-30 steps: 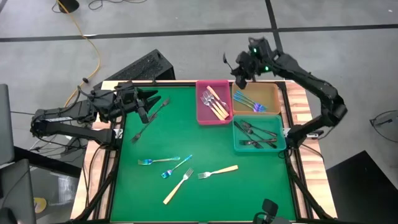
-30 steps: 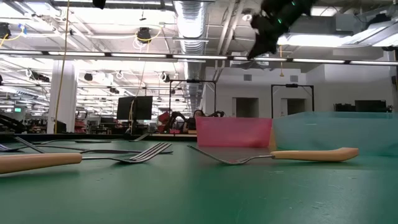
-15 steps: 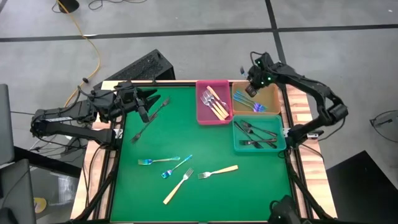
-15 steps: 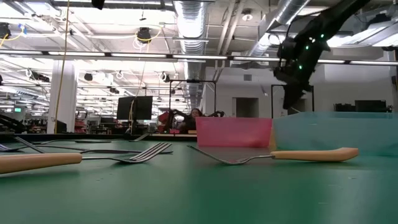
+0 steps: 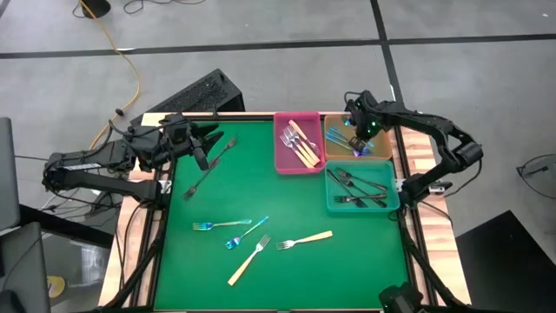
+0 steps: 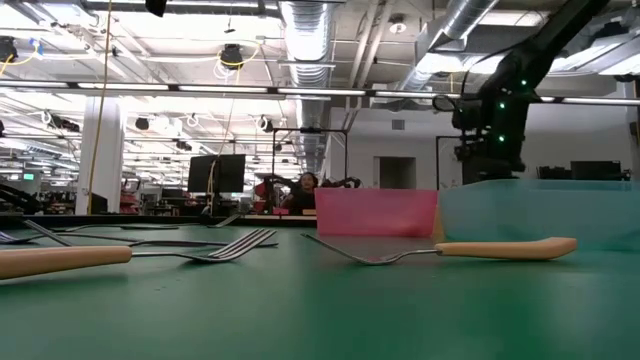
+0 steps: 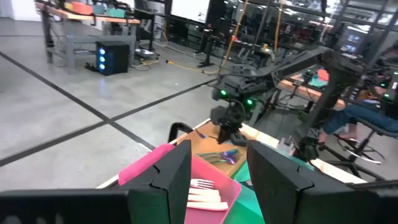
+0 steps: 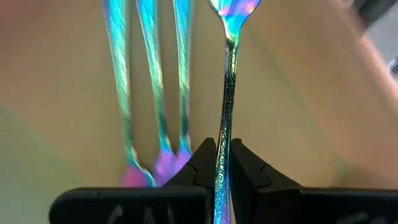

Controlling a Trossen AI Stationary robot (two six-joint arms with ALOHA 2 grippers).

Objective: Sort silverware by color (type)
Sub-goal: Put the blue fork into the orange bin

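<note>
Right gripper (image 8: 222, 163) clamped on the handle of an iridescent blue fork (image 8: 225, 112), fingers pinching it from both sides; the fork's head points down into the tan bin (image 5: 375, 132), where three more blue forks (image 8: 152, 81) already lie side by side. In the high view this gripper (image 5: 359, 135) sits low over the tan bin at the table's far right corner. Next to it, the pink bin (image 5: 282, 139) holds several tan-handled forks (image 5: 300, 144), and the teal bin (image 5: 334, 202) just in front of the tan one holds dark black forks (image 5: 358, 189). Left gripper (image 5: 211, 141) hovers over the far left of the green mat (image 5: 287, 200), fingers parted and holding nothing, with two black forks (image 5: 205, 171) lying on the mat close below it. Still loose on the near part of the mat: two blue forks (image 5: 234, 231) and two tan-handled forks (image 5: 280, 247), all lying flat and apart from each other.
</note>
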